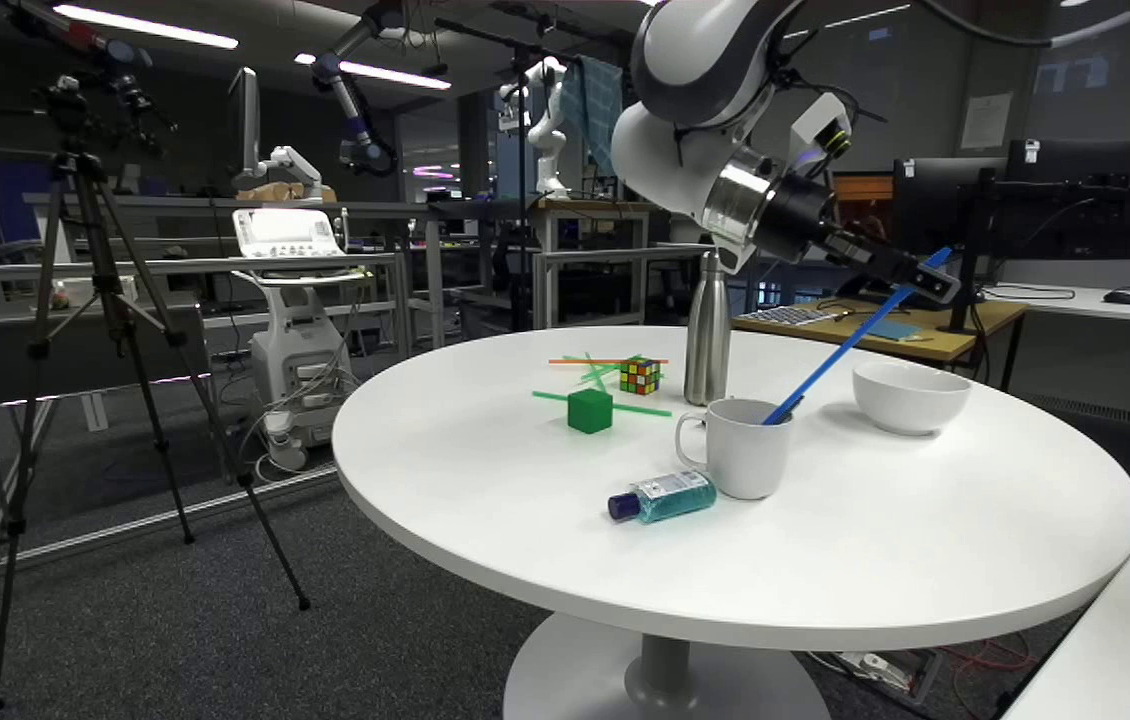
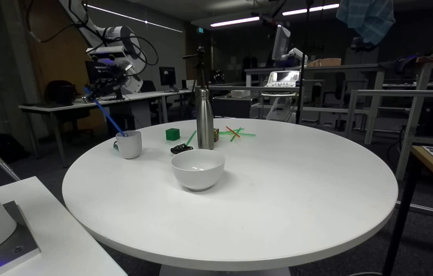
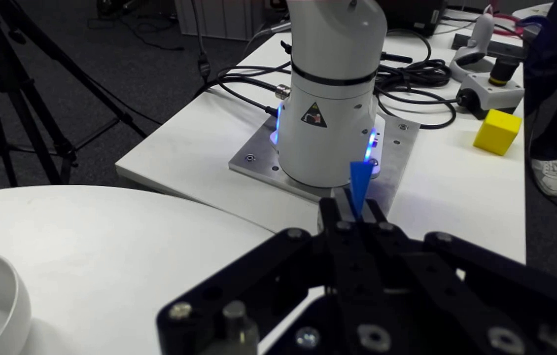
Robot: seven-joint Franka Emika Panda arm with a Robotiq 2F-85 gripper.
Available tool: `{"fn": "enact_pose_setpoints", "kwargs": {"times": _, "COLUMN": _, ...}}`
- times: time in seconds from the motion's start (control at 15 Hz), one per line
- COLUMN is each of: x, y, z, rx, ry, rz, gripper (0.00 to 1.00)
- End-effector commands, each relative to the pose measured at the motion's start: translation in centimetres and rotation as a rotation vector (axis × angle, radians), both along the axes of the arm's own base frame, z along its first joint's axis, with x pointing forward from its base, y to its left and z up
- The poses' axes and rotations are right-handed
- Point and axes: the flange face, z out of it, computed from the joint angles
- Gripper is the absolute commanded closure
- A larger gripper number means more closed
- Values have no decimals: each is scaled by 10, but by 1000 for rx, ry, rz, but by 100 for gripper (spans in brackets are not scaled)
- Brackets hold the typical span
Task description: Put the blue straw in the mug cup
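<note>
White and round, the table (image 1: 875, 545) carries several loose items. Blue straw (image 1: 840, 354): inclined, upper end in the gripper (image 3: 355, 213), lower end at the mouth of the mug cup (image 1: 747, 455). Whether that lower end sits below the rim cannot be told. Gripper condition: jaws clamped around the blue straw near its upper end, with a short tip projecting beyond the grip in the wrist view.

Mug cup: upright on the table, handle at its side. Just beside it, a small blue-green bottle (image 1: 675, 497) with a dark cap lies flat; contact between the two cannot be told.

Next outward, a steel bottle (image 1: 708, 335) stands upright. Near its foot is a dark object (image 2: 181, 148) of unclear type. A green cube (image 1: 590, 411) rests near one green stick (image 1: 643, 409). Farther from the mug cup, a puzzle cube (image 1: 640, 377) sits near a loose group of green sticks (image 2: 247, 134), with an orange stick (image 2: 230, 129) crossing them in an exterior view.

Bowl (image 1: 910, 398): upright, well apart from the mug cup. Just beside the table, a white bench (image 3: 194, 143) bears the robot base (image 3: 330, 133) and a yellow cube (image 3: 498, 132).
</note>
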Motion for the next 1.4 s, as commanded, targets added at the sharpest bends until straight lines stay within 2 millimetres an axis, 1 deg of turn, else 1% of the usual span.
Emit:
{"fn": "enact_pose_setpoints", "kwargs": {"times": 0.0, "x": 9, "y": 3, "z": -10, "rx": -31, "ry": -5, "rz": 10, "gripper": 100}}
{"fn": "enact_pose_setpoints", "kwargs": {"times": 0.2, "x": 10, "y": 6, "z": -14, "rx": -39, "ry": -16, "rz": 9, "gripper": 100}}
{"fn": "enact_pose_setpoints", "kwargs": {"times": 0.73, "x": 19, "y": 11, "z": -14, "rx": -55, "ry": -81, "rz": -8, "gripper": 100}}
{"fn": "enact_pose_setpoints", "kwargs": {"times": 1.33, "x": 32, "y": 13, "z": -20, "rx": -59, "ry": -93, "rz": -10, "gripper": 100}}
